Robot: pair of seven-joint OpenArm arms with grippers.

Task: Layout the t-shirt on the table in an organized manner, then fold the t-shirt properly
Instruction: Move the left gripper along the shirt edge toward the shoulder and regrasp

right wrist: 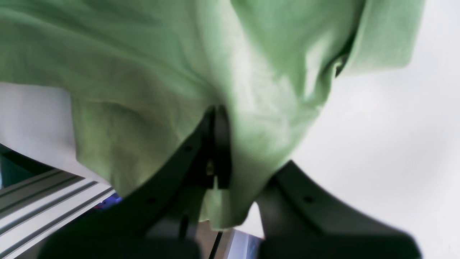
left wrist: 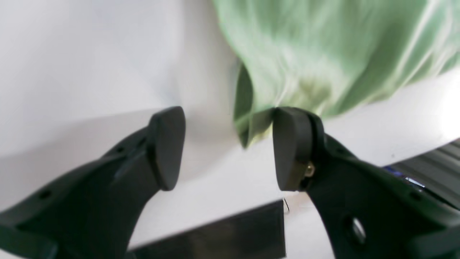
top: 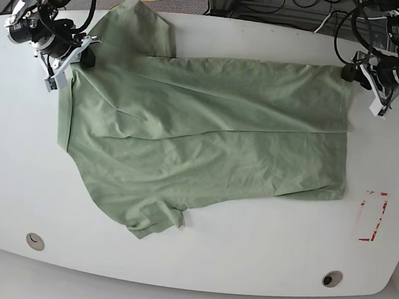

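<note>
Shirt pinched on the right, loose beside the spread left claw

Left wrist: left gripper (left wrist: 230, 149) spread; t-shirt (left wrist: 312, 54) corner between the fingertips, at the right-hand one, gap to the other. White table (left wrist: 90, 90) under the shirt.

Right wrist: right gripper (right wrist: 248, 169) pinching a bunched fold of the shirt; more cloth lies on both sides of the claw.

Base: relative to the shirt, right gripper at its upper-left part, left gripper at its upper-right corner, red marking (top: 372, 216) beyond its lower-right edge. Containers: none to report.
</note>
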